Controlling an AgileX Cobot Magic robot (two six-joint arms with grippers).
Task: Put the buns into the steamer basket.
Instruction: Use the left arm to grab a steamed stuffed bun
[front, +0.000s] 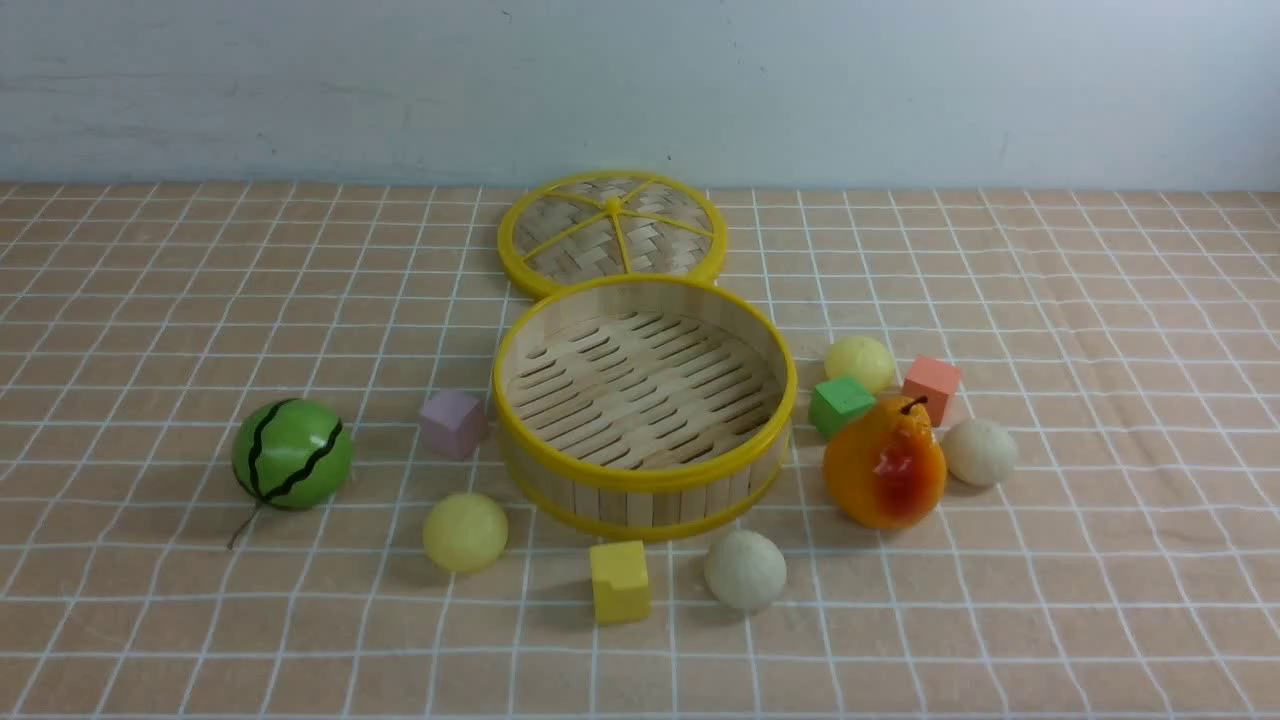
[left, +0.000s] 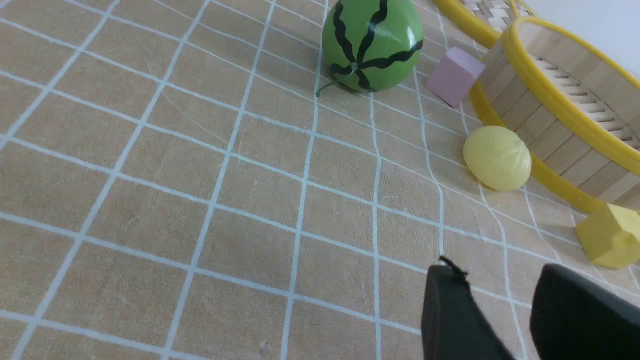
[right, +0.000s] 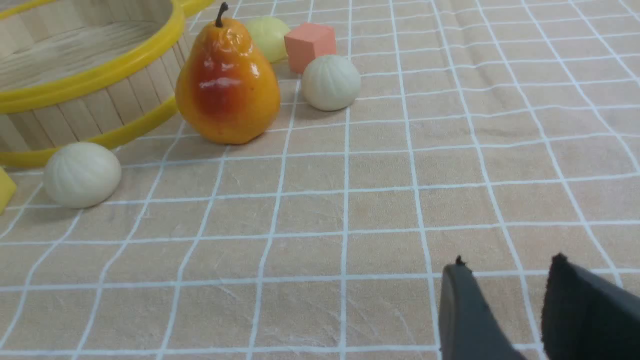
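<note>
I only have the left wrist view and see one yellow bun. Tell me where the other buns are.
Observer: An off-white bun lies on the robot's side of the steamer basket, just right of the yellow cube.
Operator: Go on.
Observer: A second off-white bun sits right of the pear.
Operator: Give me the last one.
Observer: A pale yellow bun lies behind the green cube.

Four small round pleated buns: two pale yellow buns (front: 465, 532) (front: 859, 362) and two off-white buns (front: 745, 570) (front: 980, 452). One round bamboo-slat steamer basket (front: 640, 478) with yellow rims. One flat woven lid (front: 600, 235) with yellow spokes. One green striped watermelon ball (front: 292, 454). One orange pear (front: 885, 465). Four small cubes: one lilac cube (front: 453, 423), one yellow cube (front: 620, 581), one green cube (front: 841, 405), one salmon cube (front: 931, 387).
</note>
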